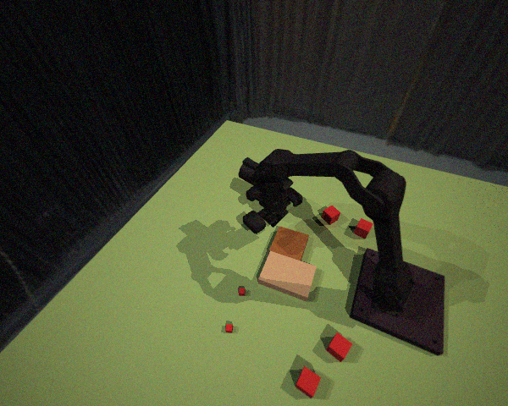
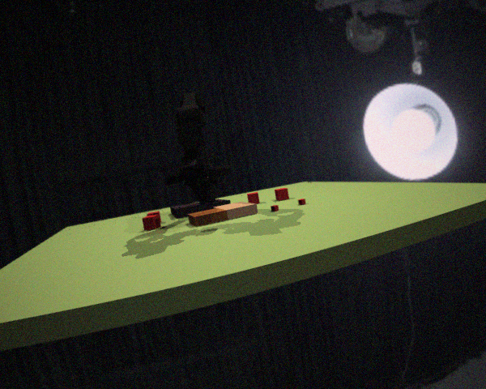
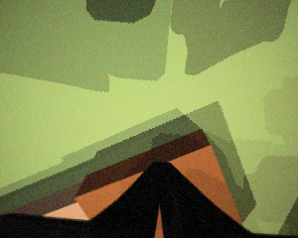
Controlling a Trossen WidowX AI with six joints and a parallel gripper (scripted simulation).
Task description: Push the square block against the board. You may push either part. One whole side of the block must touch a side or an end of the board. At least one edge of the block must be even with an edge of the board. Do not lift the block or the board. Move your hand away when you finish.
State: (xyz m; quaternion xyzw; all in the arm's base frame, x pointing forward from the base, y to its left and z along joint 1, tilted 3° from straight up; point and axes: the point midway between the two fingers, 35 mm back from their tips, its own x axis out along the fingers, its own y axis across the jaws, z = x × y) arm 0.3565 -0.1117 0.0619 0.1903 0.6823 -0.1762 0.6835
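Note:
The orange square block (image 1: 289,242) (image 2: 207,216) (image 3: 209,174) lies flat on the green table. One of its sides touches the long side of the pale peach board (image 1: 287,275) (image 2: 240,209) (image 3: 65,212). Their left edges look even in the top view. My gripper (image 1: 272,219) (image 3: 160,170) is shut and empty. It hangs in the air above the block's far edge, apart from it. In the exterior view the dark arm (image 2: 197,167) stands behind the block and its fingers are hard to make out.
Several red cubes lie around: two near the arm (image 1: 330,214) (image 1: 362,227), two small ones left of the board (image 1: 241,290) (image 1: 229,326), two at the front (image 1: 339,346) (image 1: 308,381). The arm's dark base plate (image 1: 399,301) sits right of the board. A bright lamp (image 2: 410,131) shines behind.

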